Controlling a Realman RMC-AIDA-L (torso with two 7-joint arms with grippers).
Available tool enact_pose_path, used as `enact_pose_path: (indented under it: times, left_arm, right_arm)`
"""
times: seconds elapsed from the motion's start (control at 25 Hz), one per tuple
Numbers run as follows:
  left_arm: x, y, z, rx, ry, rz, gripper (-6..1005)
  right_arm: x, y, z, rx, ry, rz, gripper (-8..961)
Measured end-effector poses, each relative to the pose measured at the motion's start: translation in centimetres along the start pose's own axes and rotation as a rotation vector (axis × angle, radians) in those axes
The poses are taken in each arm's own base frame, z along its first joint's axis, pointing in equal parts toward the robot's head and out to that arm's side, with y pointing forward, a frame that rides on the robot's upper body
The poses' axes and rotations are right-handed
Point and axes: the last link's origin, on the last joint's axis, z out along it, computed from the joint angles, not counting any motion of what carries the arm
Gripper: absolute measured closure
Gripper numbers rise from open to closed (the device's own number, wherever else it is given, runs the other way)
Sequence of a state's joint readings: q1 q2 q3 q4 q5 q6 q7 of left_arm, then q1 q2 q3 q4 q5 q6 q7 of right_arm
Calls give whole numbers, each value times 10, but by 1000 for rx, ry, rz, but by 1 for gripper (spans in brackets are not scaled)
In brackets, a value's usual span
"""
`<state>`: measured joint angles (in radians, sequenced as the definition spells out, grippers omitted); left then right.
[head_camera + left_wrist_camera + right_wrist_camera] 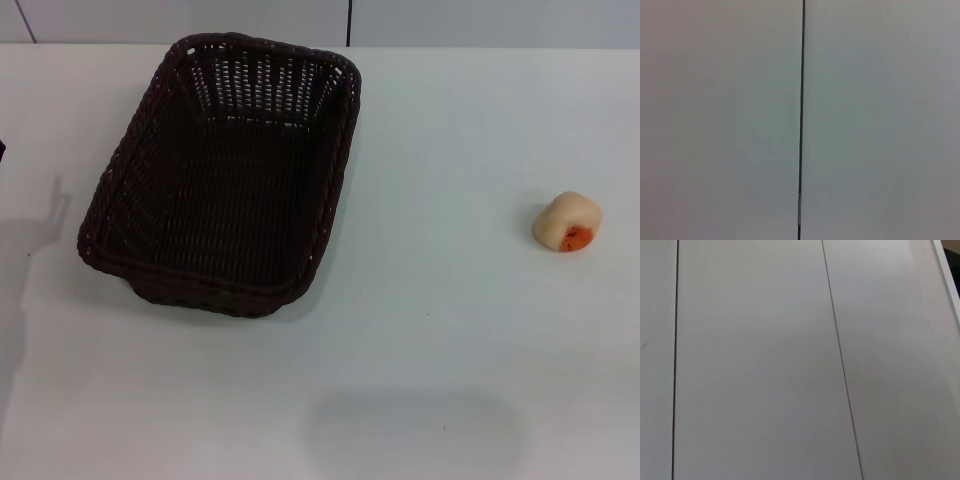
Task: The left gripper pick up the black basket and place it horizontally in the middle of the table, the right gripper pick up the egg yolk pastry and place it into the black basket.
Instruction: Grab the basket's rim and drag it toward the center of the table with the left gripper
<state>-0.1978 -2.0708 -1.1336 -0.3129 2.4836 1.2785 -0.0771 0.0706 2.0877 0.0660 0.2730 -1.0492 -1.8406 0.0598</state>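
The black basket (225, 170) stands on the white table (440, 330) at the left of the head view, its long side running away from me and slightly slanted; it is empty. The egg yolk pastry (567, 221) lies alone on the table at the far right, its orange-red patch facing the front. Neither gripper shows in any view. Both wrist views show only plain white panels with thin dark seams.
A dark seam (801, 120) runs down the white surface in the left wrist view. Two seams (840, 360) cross the white surface in the right wrist view. A faint shadow lies on the table's left edge (30, 240).
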Motion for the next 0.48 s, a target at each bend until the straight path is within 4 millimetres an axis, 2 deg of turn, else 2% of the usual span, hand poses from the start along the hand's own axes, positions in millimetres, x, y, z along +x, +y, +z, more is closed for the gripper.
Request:
enact_pose_path:
  times: [0.48]
  left_arm:
    - [2,2,3,-2,9,-13,256]
  right_arm:
    - [0,0,0,0,0,0,111]
